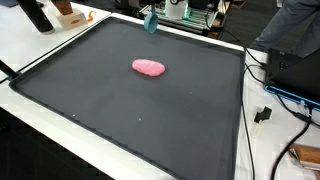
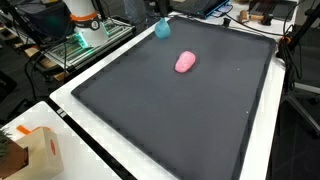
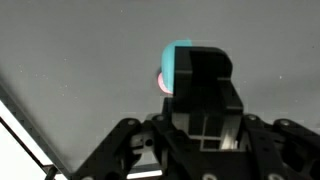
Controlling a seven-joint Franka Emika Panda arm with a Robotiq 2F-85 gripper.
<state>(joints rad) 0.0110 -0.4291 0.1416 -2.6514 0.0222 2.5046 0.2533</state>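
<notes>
On one black mat (image 1: 200, 130) lies one pink lump (image 1: 148, 68); one teal object (image 3: 175, 62) held by the gripper (image 3: 203, 70)

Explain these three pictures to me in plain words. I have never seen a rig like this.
The machine is a single robot arm that ends in two jaws for pinching things. Two pictures come from cameras standing outside the robot, looking at the same table from different places. The third comes from a camera on the arm's wrist, so the black jaws fill its lower part. On the white table lies a large dark mat. On the mat rests a pink lump. At the mat's edge, in both exterior views, is a small teal object. The wrist view shows it right at the tips of the jaws, with the pink lump beyond. The jaws pinch the teal object.
</notes>
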